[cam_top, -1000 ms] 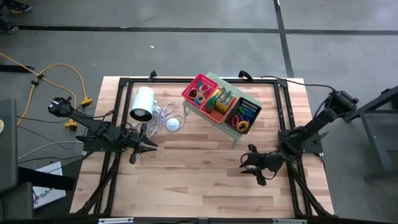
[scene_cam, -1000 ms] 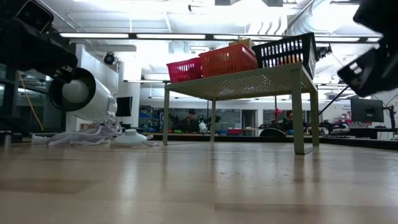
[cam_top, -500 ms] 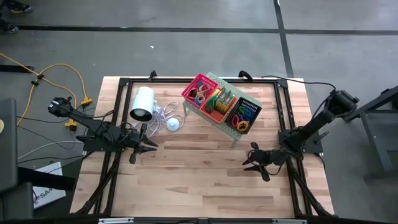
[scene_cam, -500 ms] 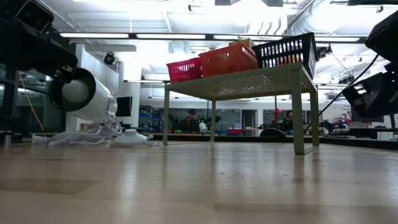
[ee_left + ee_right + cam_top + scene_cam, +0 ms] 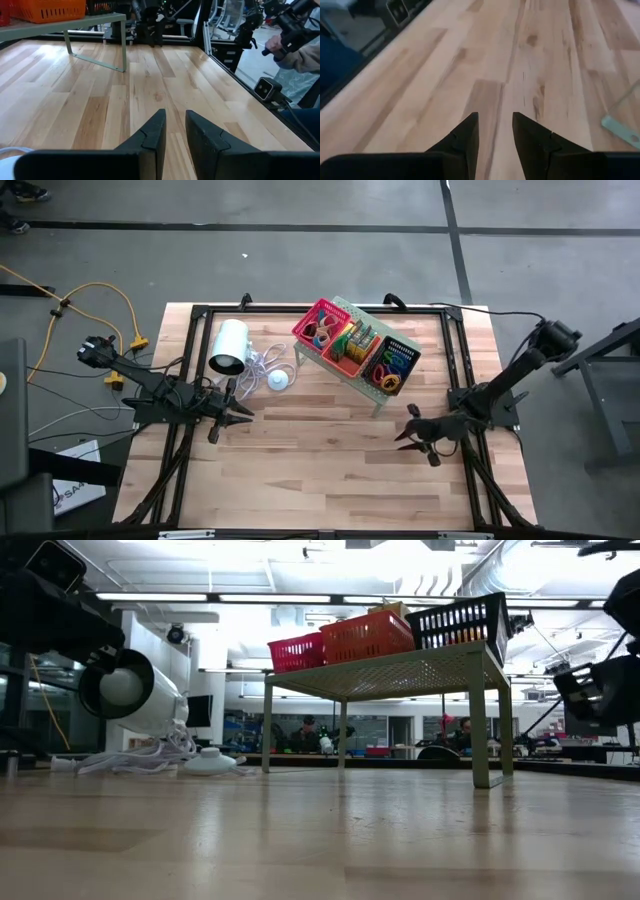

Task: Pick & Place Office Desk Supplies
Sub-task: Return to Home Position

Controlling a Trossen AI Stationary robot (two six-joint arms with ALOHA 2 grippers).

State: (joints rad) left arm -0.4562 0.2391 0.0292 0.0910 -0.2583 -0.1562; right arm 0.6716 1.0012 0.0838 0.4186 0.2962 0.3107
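Mesh baskets (image 5: 352, 346), filled, stood in a row on the shelf (image 5: 400, 670). The right end effector (image 5: 408, 430) (released, empty) hung over the table (image 5: 300, 470) nearby, and the left end effector (image 5: 240, 415) was likewise released. Homing called for clearing the shelf leg slowly.

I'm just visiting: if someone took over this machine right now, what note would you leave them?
Left gripper: open, empty, over the table's left side.
Right gripper: open, empty, low over the right side, near the shelf.
Red basket, orange basket and black basket stand in a row on the shelf, each filled.
Sorting looks done; probably only parking the arms remains.
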